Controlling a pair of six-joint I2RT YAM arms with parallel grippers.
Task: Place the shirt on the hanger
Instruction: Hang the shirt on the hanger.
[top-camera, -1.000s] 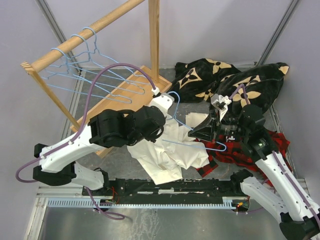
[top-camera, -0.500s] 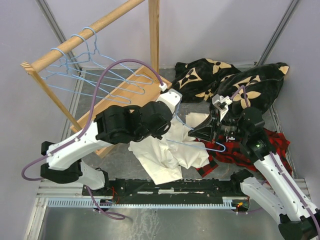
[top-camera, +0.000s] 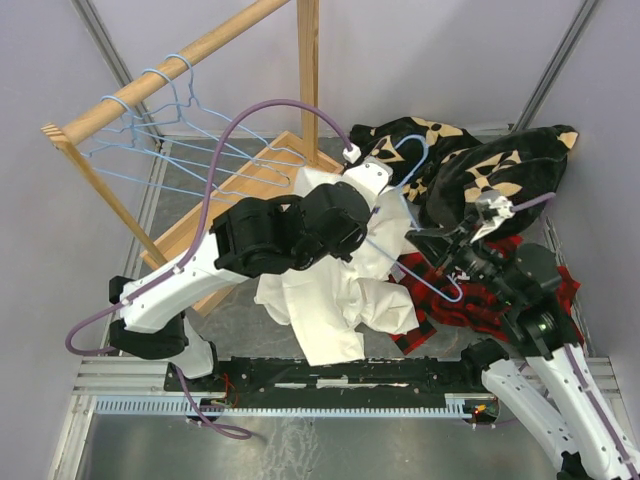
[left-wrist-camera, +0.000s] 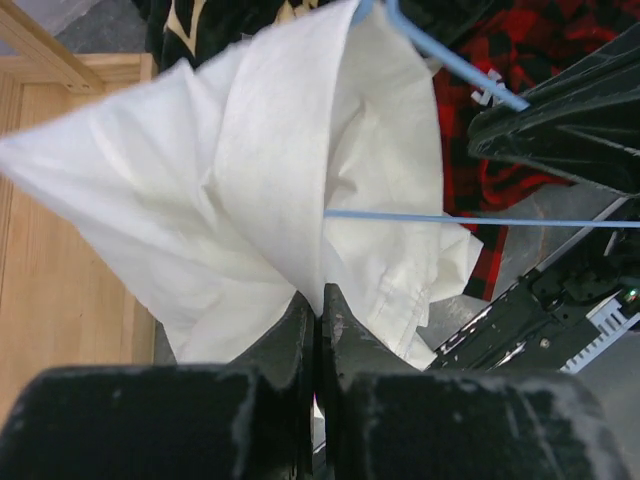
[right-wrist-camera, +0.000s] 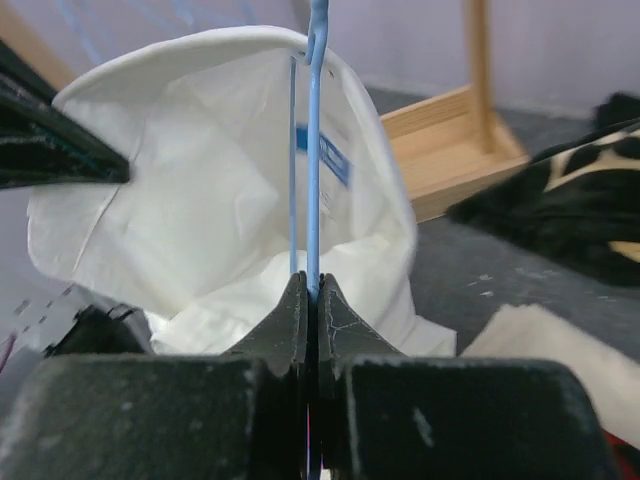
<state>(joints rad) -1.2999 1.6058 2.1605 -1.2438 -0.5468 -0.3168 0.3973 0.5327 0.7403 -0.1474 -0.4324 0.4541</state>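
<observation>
1. Top view: the shirt (top-camera: 330, 300) hangs bunched just right of the wooden rack (top-camera: 250, 180), its upper end at the left gripper (top-camera: 375, 195). The hanger (top-camera: 440, 275) slants farther right of the rack, at the right gripper (top-camera: 420, 236).
2. Left wrist: the left gripper (left-wrist-camera: 320, 300) has its jaws pressed together on a fold of the shirt (left-wrist-camera: 250, 180). The hanger (left-wrist-camera: 480, 220) wire crosses the cloth, and the rack (left-wrist-camera: 60, 300) lies to the left.
3. Right wrist: the right gripper (right-wrist-camera: 310, 292) pinches the hanger (right-wrist-camera: 316, 150) wire. The shirt (right-wrist-camera: 200, 200) hangs open behind the hanger wire, in front of the rack (right-wrist-camera: 450, 150), its blue label (right-wrist-camera: 335, 155) showing.
</observation>
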